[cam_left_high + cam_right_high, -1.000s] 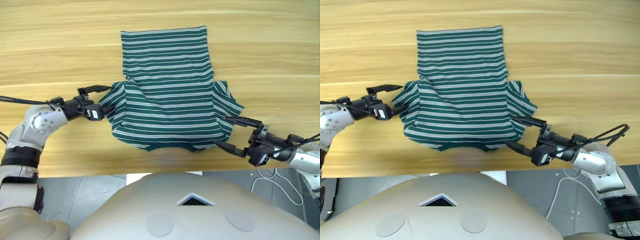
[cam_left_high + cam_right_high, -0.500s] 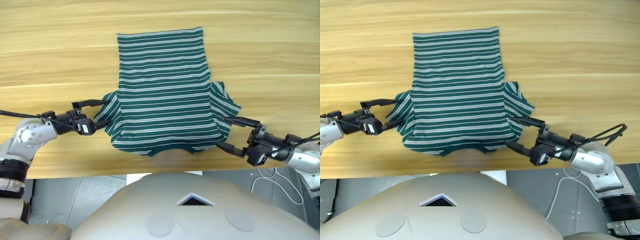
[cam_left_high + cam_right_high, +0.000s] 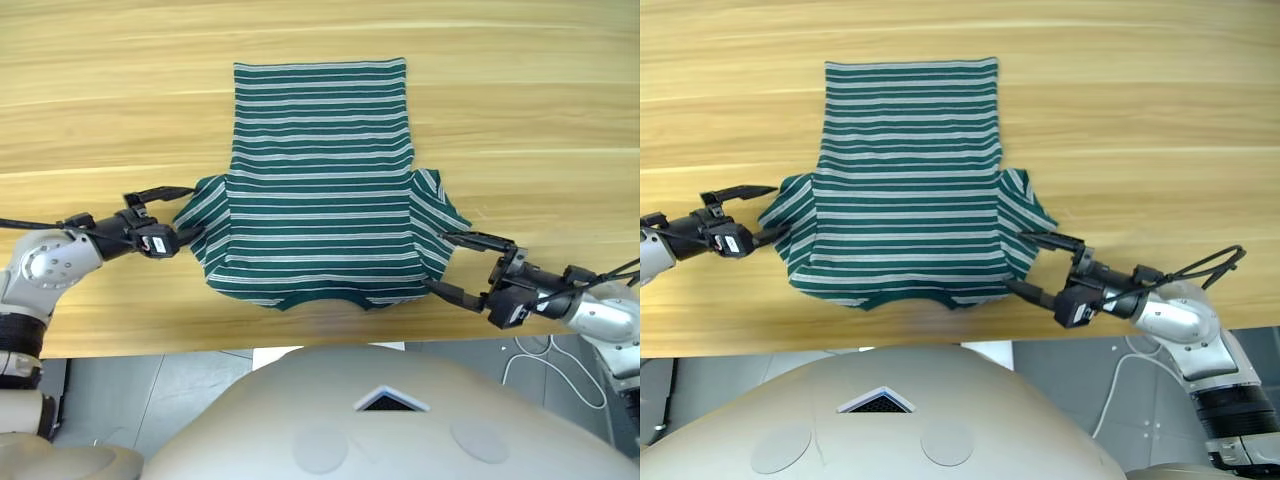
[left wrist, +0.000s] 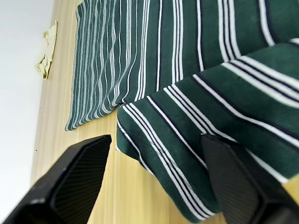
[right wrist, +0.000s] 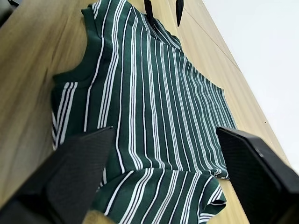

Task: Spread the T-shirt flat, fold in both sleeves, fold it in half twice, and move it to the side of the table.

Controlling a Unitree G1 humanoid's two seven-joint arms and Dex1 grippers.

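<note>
A green T-shirt with white stripes [image 3: 320,170] lies face down on the wooden table [image 3: 100,90], hem at the far end and collar near me. Its left sleeve [image 3: 203,205] sticks out to the side, and my left gripper [image 3: 193,210] stands open with one finger on each side of the sleeve's edge. The left wrist view shows that sleeve [image 4: 210,140] between the black fingers [image 4: 74,182]. My right gripper [image 3: 437,262] is open at the near right corner of the shirt, just under the right sleeve [image 3: 445,210]. The right wrist view looks along the shirt [image 5: 154,121] between wide-spread fingers [image 5: 79,172].
The table's near edge [image 3: 150,345] runs just below the shirt's collar end. Bare wood extends far to the left, right and beyond the hem. A white cable [image 3: 530,365] hangs below the table edge on the right.
My left gripper has moved left, and the left sleeve and the near part of the shirt have shifted left with it. The right gripper has drifted slightly left.
</note>
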